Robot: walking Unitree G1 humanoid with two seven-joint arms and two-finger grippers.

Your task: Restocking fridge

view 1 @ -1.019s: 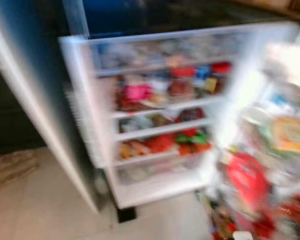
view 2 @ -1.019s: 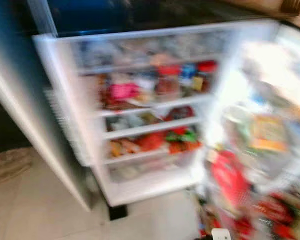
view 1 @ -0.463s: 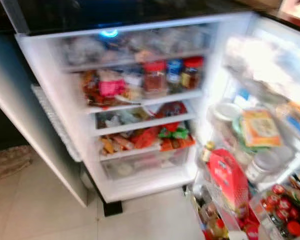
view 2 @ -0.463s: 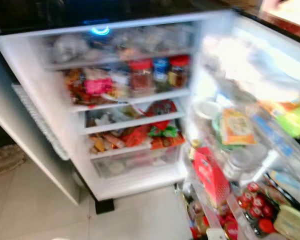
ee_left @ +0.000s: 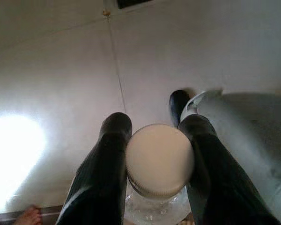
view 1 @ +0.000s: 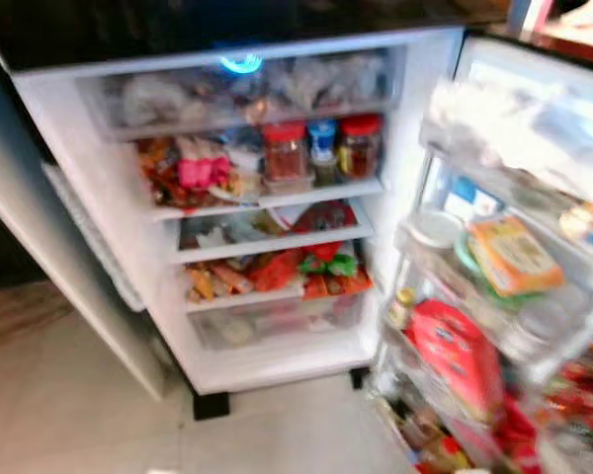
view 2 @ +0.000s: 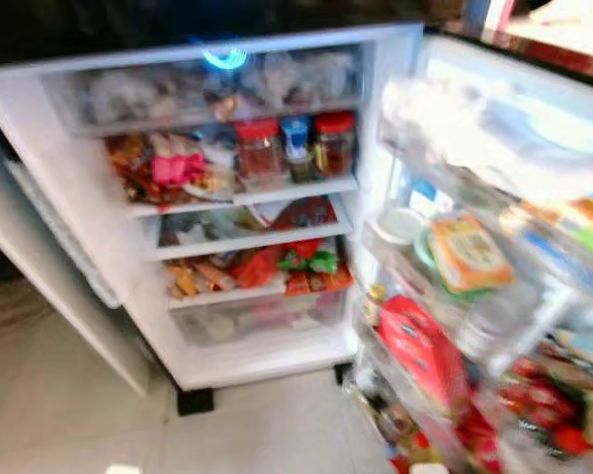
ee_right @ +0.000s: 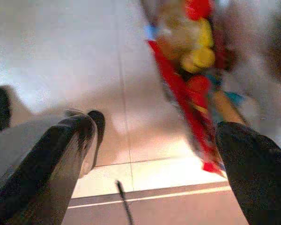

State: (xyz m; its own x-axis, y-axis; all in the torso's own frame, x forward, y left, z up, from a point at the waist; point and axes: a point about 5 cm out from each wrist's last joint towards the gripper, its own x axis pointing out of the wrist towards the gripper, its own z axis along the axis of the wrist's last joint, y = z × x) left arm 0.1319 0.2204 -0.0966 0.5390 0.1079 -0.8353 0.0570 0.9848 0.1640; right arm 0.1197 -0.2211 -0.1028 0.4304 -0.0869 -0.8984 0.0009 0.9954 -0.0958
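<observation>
From my head cameras I saw the fridge (view 1: pixel 99 197) standing open ahead, its shelves crowded. On the second shelf, toward twelve o'clock, sat three jars: a red-lidded jar (view 1: pixel 285 153), a blue-lidded one (view 1: pixel 322 148) and another red-lidded jar (view 1: pixel 361 145), with pink packets (view 1: pixel 198 173) just beside them at nine o'clock. Lower shelves carried red and green packets (view 1: pixel 316 267). The open fridge door (view 1: pixel 534 118) swung out at three o'clock, its racks holding a red box (view 1: pixel 460 355) and an orange-edged packet (view 1: pixel 514 255); the picture there was blurred.

My left claw (ee_left: pixel 159 164) hung over the pale tiled floor (ee_left: pixel 61 70), its fingers (ee_left: pixel 107 159) gripping a clear jar with a cream screw lid (ee_left: pixel 159 159) between them. My right claw (ee_right: pixel 154 154) was spread wide, holding nothing, above the floor near the door's red and yellow goods (ee_right: pixel 192 51).
</observation>
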